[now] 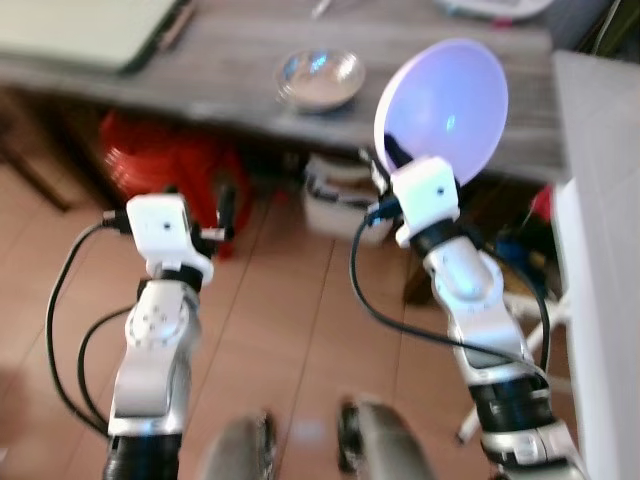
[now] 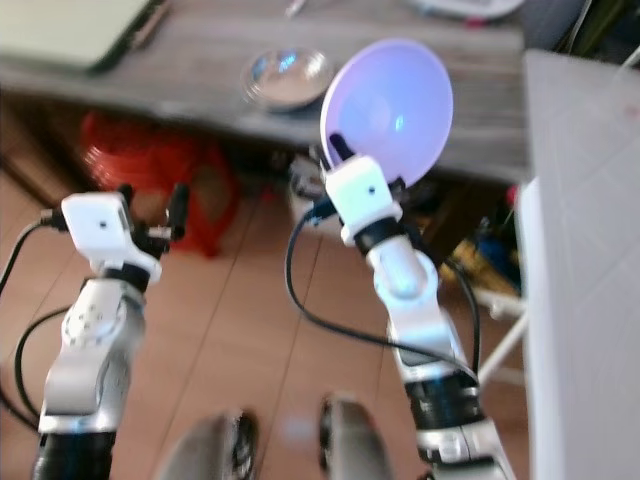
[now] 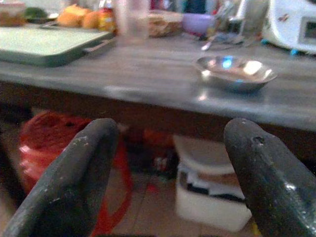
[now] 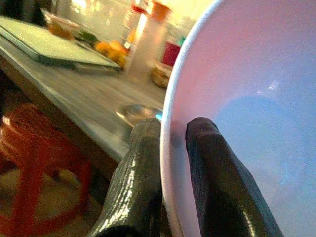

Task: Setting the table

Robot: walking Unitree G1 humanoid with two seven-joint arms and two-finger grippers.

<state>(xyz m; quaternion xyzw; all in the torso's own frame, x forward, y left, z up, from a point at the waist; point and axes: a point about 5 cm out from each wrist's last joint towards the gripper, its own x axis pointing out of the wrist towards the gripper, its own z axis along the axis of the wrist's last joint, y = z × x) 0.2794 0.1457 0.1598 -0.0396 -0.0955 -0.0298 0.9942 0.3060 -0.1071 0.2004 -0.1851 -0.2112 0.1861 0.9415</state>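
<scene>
My right gripper [image 1: 392, 155] is shut on the rim of a pale lilac bowl [image 1: 443, 107], held tilted in front of the grey wooden table [image 1: 200, 85]. In the right wrist view one black finger [image 4: 136, 187] lies outside the bowl's wall [image 4: 256, 113] and the other inside. A small steel bowl [image 1: 319, 78] sits on the table near its front edge, also seen in the left wrist view as the steel bowl [image 3: 234, 73]. My left gripper [image 1: 222, 212] is open and holds nothing, raised before the table's edge, lower and to the left.
A light green tray [image 1: 85, 30] lies at the table's far left. Under the table are a red plastic stool [image 1: 165, 160] and a white container [image 1: 345, 205]. A white counter [image 1: 600, 260] stands to the right. Bottles, fruit and a white appliance [image 3: 291, 24] crowd the table's back.
</scene>
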